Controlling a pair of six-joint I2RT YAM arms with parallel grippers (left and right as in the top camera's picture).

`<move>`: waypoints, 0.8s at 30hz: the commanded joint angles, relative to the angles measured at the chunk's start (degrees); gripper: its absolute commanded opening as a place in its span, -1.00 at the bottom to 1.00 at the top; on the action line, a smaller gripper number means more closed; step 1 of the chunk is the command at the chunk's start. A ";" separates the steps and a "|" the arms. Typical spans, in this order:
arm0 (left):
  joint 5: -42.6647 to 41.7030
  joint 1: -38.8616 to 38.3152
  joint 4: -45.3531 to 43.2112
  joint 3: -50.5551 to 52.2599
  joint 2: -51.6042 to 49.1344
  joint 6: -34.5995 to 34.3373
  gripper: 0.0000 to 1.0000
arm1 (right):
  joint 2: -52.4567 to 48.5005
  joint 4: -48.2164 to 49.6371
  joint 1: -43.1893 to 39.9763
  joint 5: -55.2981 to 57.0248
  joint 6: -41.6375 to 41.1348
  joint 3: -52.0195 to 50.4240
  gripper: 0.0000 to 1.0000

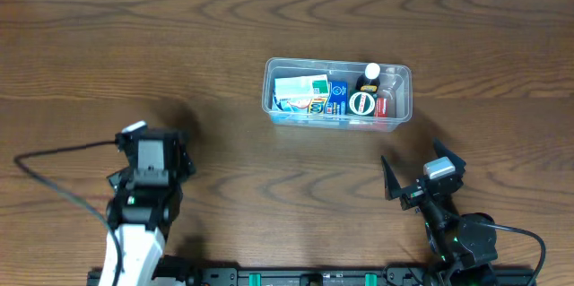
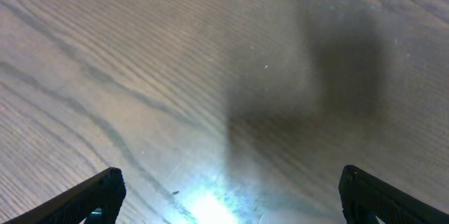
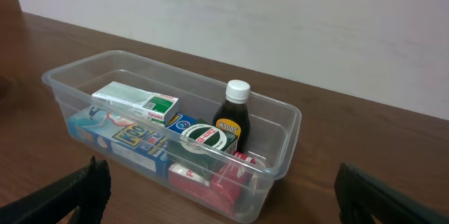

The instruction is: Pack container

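**Clearly filled: container sits right of centre, both sets of jaws wide open**

Overhead: container [image 1: 268, 89] stands upright, open top up, on the brown wood table [image 1: 179, 44], right of centre & toward the far edge. Its long axis runs left-right across the pic, parallel to that edge. Inside, left to right:
- white-green box [image 1: 301, 84] over a light-blue pack [image 1: 291, 104]
- small blue box [image 1: 337, 98]
- round green-white tin [image 1: 362, 103]
- dark bottle [image 1: 370, 74] w/ white cap, by the far wall
- red pack [image 1: 387, 105] at the right end

All are packed close together. Left arm [image 1: 148, 178] is at the near left, well apart from the container. Right arm [image 1: 457, 237] is at the near right; the right jaws are spread wide, empty, aimed toward the container but apart from it. A black cable [image 1: 54, 156] trails off to the left.

Left wrist: left jaws wide open, nothing btwn them. Fingertips [image 2: 105, 192] show at the bottom corners, over bare table grain w/ a glare spot & a dark shadow.

Right wrist: container fills mid-pic, long axis slanting upper left to lower right, a long wall facing the cam. White-green box lies flat on the light-blue pack at the left end. Bottle stands upright, cap up, by the far wall. Tin lies face up just in front of it. Red pack sits low at the right end. Right fingertips [image 3: 88, 189] are at the bottom corners, wide apart, gripping nothing. Pale wall [image 3: 280, 13] is behind the table.
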State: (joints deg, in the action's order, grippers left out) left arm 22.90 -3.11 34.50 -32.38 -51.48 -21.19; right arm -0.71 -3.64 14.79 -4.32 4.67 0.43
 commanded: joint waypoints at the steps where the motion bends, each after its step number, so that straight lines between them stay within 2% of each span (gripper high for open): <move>1: 0.87 -0.07 -0.96 2.16 4.20 0.55 0.96 | 0.33 -0.20 -0.63 -0.42 0.72 -0.11 0.99; 3: 0.74 -0.07 -3.61 4.02 6.45 0.55 0.96 | 0.33 -0.20 -0.63 -0.42 0.72 -0.11 0.98; 9: -4.15 -0.04 -21.57 15.04 14.99 0.52 0.96 | 0.33 -0.22 -0.63 -0.42 0.72 -0.11 0.99; 14: -7.50 0.24 -31.91 23.45 24.06 0.57 0.96 | 0.33 -0.20 -0.63 -0.42 0.72 -0.11 0.99; 24: -11.41 0.55 -33.70 30.56 36.63 5.44 0.96 | 0.33 -0.22 -0.63 -0.42 0.72 -0.11 0.99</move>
State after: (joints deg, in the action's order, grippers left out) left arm 13.67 -2.98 1.13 -2.55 -17.10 -18.68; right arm -0.71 -3.64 14.79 -4.32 4.69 0.43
